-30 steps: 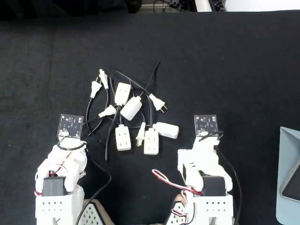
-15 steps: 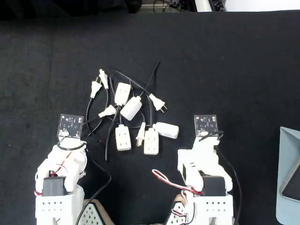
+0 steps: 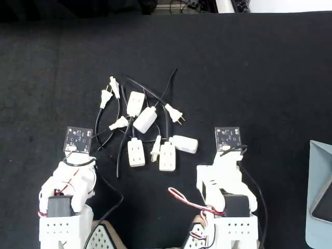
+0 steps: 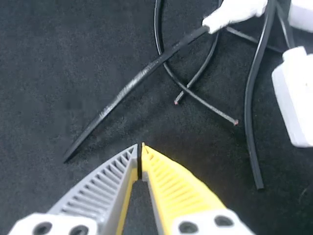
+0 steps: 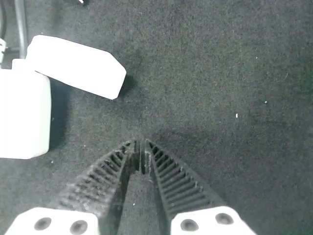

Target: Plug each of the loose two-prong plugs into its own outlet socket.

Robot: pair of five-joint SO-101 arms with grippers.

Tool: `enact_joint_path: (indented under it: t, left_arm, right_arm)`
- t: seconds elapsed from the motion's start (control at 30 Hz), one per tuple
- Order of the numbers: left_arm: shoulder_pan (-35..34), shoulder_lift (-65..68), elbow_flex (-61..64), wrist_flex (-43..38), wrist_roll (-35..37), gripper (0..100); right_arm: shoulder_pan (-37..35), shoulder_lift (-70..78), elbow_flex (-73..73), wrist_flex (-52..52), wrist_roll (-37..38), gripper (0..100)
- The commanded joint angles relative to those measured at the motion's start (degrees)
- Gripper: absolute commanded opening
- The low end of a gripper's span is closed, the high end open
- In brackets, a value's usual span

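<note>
The left gripper (image 4: 141, 149) and right gripper (image 5: 142, 147) are both clenched on nothing, just short of the tangle of cords (image 4: 142, 74). The plugs (image 3: 175, 113) and sockets (image 3: 136, 152) lie within that tangle. It seems best to open 1 pincer, choose a plug at the tangle's edge, and grip its body, not its cord.

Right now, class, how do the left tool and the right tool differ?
The left tool has one grey and one yellow finger; the right tool has two black ones. Black cables lie ahead of the left tool, a white outlet block ahead of the right. Both are shut and empty.
</note>
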Motion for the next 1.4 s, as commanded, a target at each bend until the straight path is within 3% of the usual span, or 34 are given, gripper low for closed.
enact_joint_path:
  t: [0.0, 0.1, 0.2, 0.4, 0.57, 0.7, 0.8, 1.07, 1.37]
  left_arm:
    - [-0.1, -0.3, 0.7, 1.6, -0.4, 3]
    - [-0.1, -0.3, 0.7, 1.5, -0.4, 3]
    - [-0.7, -0.3, 1.0, -0.3, -0.4, 3]
    - [-13.1, -0.3, 1.1, -6.9, -0.4, 3]
    - [-13.1, -0.3, 1.1, -11.0, -0.5, 3]
    - [-11.0, -0.2, 1.1, -7.9, -5.9, 3]
    - [-11.0, -0.2, 1.1, -6.7, -10.3, 3]
    - [-11.2, -0.2, 1.1, -6.7, -10.5, 3]
    - [-11.1, -0.2, 1.1, -6.9, -10.5, 3]
  right_arm:
    - [-0.3, -3.2, 0.0, 0.2, 0.3, 1.4]
    - [-0.3, -3.3, -1.5, -0.1, 0.6, 1.4]
    - [-0.3, -3.3, -3.3, -3.4, 6.5, 1.5]
    - [-0.5, -3.2, -9.6, -6.2, 9.5, 1.5]
    - [-0.9, -3.1, -16.0, -9.1, 27.7, 2.6]
    - [-5.5, -0.7, -21.8, -8.7, 29.6, 6.1]
    - [-8.9, 7.5, -26.3, -9.2, 29.3, 5.2]
    - [-15.6, 42.9, -41.3, -14.8, 26.8, 5.4]
    - [-16.4, 79.2, -64.2, -14.2, 26.8, 5.8]
